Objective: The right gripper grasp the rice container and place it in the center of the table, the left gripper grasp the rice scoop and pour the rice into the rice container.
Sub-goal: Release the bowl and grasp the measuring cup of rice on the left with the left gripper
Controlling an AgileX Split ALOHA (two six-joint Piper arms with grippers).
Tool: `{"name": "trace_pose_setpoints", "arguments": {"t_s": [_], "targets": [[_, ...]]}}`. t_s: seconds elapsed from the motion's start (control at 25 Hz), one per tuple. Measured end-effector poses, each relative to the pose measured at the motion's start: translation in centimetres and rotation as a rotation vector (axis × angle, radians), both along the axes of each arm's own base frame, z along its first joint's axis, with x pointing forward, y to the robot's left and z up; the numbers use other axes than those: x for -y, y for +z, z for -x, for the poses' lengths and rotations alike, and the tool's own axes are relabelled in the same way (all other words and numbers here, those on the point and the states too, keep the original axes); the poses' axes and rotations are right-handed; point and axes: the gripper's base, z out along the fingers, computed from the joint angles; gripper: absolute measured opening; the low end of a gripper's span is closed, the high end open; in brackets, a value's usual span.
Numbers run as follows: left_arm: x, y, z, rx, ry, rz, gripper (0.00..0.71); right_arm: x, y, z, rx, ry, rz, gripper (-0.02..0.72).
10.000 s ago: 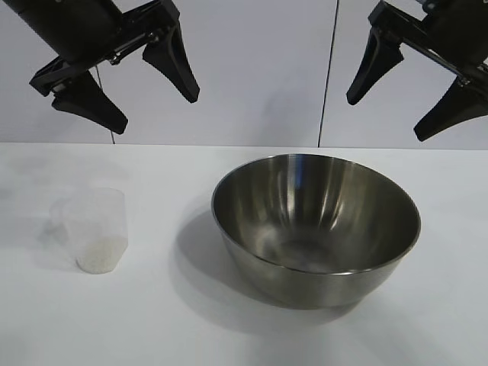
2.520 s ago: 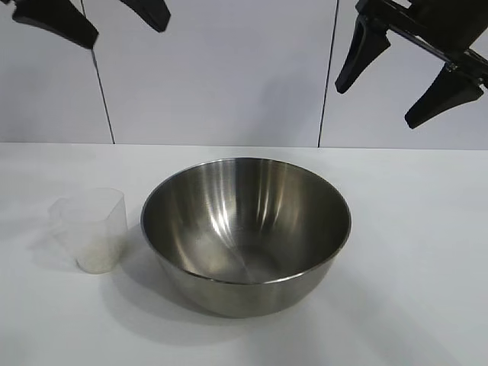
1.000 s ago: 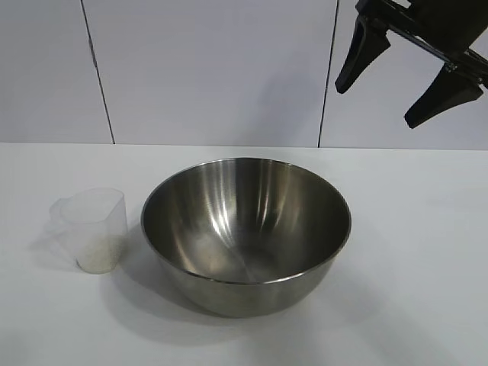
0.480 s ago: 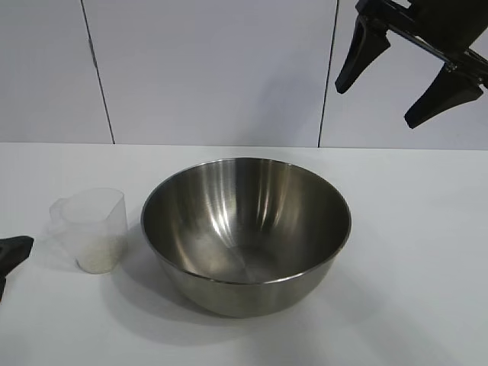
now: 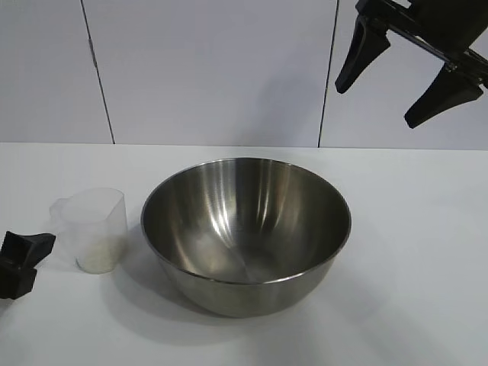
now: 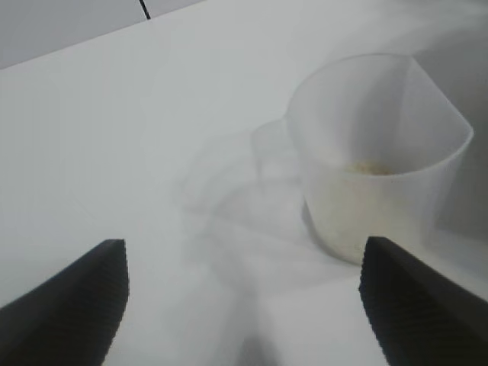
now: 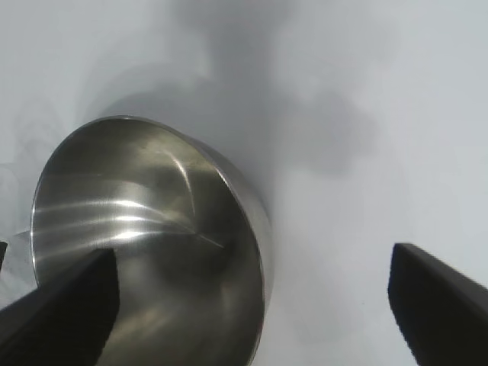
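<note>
The rice container [image 5: 245, 229], a wide steel bowl, stands at the middle of the white table [image 5: 419, 305]. It also shows in the right wrist view [image 7: 152, 244]. The rice scoop [image 5: 95, 227], a frosted plastic cup, stands upright just left of the bowl with a little rice [image 6: 367, 168] in its bottom. My left gripper [image 5: 21, 263] is low at the table's left edge, open, just left of the scoop [image 6: 377, 152] and not touching it. In its wrist view the left gripper [image 6: 244, 305] holds nothing. My right gripper [image 5: 408, 72] hangs open and empty high at the right, above the bowl's right side.
A grey panelled wall [image 5: 213, 69] stands behind the table. Bare tabletop lies to the right of the bowl and in front of it.
The bowl has been shifted from the right to the table's middle. The left gripper left the top of view and has come in low at the left edge, beside the scoop. The right gripper is still.
</note>
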Motion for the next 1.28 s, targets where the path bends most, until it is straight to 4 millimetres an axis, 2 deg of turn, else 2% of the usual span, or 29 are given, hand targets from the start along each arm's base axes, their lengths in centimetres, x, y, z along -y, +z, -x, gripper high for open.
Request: {"name": "trace_pose_setpoints", "arguments": {"t_s": [0.24,0.76,0.96,1.28], "targets": [[-0.1,-1.7,0.1,-0.067,0.012,-0.027,0.594,0.0,0.0,0.0,0.000,0.000,0.000,0.660],[0.6,-1.1,-2.6,0.013,0.042,-0.010,0.594,0.0,0.0,0.0,0.003,-0.001,0.000,0.660],[0.5,-2.4,-2.8,-0.024,0.055,-0.027,0.594,0.0,0.0,0.0,0.003,-0.001,0.000,0.660],[1.1,-2.6,-3.7,-0.011,0.031,-0.015,0.528,0.0,0.0,-0.1,0.006,-0.003,0.000,0.660]]}}
